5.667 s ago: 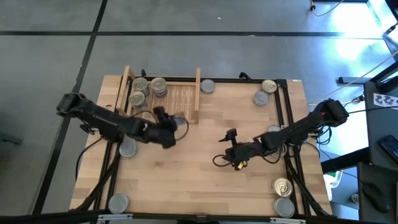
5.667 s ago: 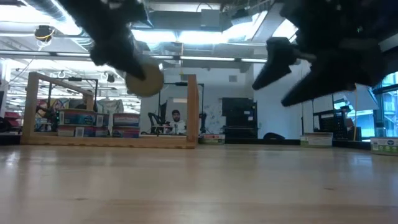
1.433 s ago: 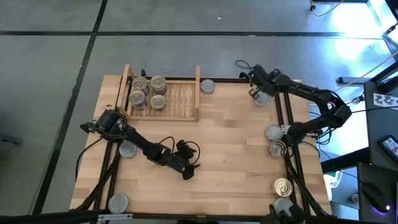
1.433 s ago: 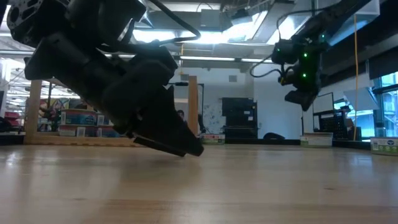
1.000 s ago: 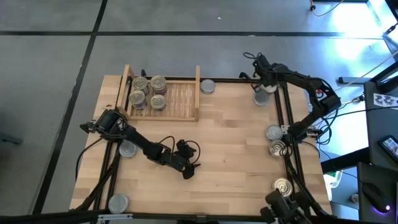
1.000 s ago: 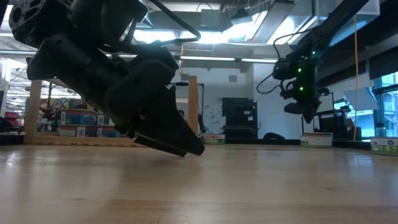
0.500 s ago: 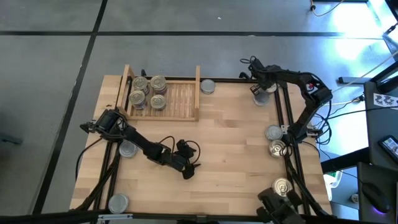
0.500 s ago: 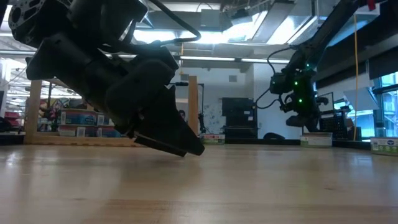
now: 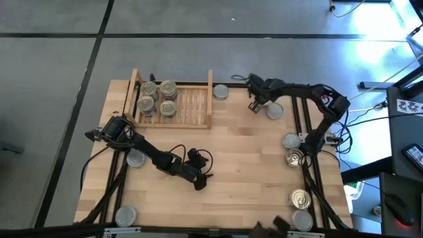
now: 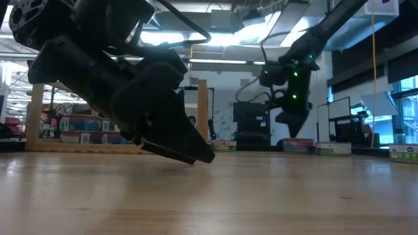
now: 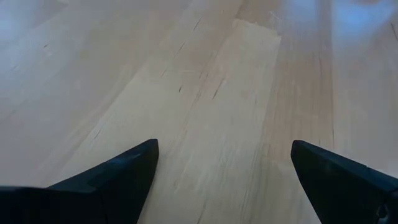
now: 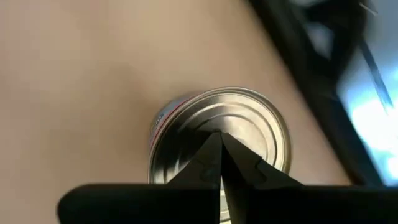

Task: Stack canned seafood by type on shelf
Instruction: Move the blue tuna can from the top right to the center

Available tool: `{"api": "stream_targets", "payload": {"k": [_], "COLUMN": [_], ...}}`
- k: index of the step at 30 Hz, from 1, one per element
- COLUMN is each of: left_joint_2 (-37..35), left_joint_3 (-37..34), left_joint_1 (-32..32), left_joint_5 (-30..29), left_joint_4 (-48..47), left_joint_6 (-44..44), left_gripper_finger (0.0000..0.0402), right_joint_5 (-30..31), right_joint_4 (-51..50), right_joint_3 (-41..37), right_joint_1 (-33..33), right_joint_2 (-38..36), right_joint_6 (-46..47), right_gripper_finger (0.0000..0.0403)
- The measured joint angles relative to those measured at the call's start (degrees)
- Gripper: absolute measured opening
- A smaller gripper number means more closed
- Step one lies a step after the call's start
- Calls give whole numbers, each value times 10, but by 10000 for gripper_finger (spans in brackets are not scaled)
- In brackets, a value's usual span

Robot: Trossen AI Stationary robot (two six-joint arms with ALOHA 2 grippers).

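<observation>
my right gripper (image 9: 254,106) hangs pinched together and empty at the far side, a grey-topped tin (image 9: 274,110) just to its right. the shelf (image 9: 192,106) lies left. my left gripper (image 9: 198,183) waits, fingers apart, mid-table.

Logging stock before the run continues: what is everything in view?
Table: one, pale wood, under everything.
Shelf: one, light wood, table's far left.
Cans in shelf: four tops showing, golden and grey-looking, its left half.
Loose grey cans: six, scattered near table edges.
Loose golden cans: two, right edge.
Left hand: open, dark, low over table centre.
Right hand: shut, dark, far side, by a grey can.
</observation>
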Motion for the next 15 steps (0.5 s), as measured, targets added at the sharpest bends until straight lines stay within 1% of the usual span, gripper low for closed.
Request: {"api": "stream_targets", "payload": {"k": [7, 11, 15], "left_joint_2": [0, 0, 0], "left_joint_3": [0, 0, 0], "left_joint_1": [0, 0, 0], "left_joint_5": [0, 0, 0], "left_joint_4": [0, 0, 0], "left_joint_6": [-3, -9, -9], "left_gripper_finger": [363, 363, 363], "right_joint_5": [-50, -64, -81], "right_joint_4": [-4, -2, 36], "right_joint_3": [0, -1, -2], "right_joint_1": [144, 228, 306], "right_joint_2": [0, 0, 1], "right_joint_6": [8, 13, 25], "right_gripper_finger": [7, 7, 7]}}
